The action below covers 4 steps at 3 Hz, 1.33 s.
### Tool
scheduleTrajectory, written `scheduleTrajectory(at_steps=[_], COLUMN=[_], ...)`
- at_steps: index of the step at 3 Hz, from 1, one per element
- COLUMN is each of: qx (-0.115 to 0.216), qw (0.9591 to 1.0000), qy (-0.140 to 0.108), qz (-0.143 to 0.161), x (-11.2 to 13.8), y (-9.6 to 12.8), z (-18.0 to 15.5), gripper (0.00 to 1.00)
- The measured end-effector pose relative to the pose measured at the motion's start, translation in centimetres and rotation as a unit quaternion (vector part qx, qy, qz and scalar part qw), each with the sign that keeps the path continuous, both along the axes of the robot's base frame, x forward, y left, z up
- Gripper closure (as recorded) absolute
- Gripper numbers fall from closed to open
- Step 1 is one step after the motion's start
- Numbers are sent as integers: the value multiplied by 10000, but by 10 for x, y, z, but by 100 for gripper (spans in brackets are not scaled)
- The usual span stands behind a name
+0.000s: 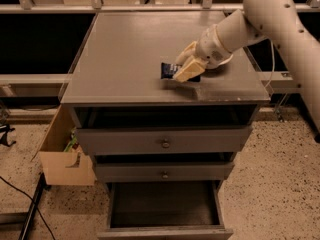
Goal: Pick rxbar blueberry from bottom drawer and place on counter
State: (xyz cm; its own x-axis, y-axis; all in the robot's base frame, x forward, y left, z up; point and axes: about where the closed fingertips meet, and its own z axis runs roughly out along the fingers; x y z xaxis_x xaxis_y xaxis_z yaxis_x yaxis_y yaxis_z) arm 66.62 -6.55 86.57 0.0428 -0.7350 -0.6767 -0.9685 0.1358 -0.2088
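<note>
The gripper (185, 67) is clamped on the rxbar blueberry (167, 70) over the counter (125, 49). The wrapper's lettering cannot be read.

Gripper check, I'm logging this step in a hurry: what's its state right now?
Gripper: shut on the rxbar blueberry, over the front right part of the counter.
</note>
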Motion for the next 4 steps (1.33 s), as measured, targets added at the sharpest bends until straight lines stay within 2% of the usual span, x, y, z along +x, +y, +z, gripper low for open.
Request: scheduleTrajectory(at_steps=[2,3,4], qx=[225,246,246], qw=[9981,9979,9979], qy=[519,553,553], qz=[-233,-226,-226], x=[11,11,11], y=[-3,-3,-3], z=[-38,-39,-39], gripper=[100,100,73])
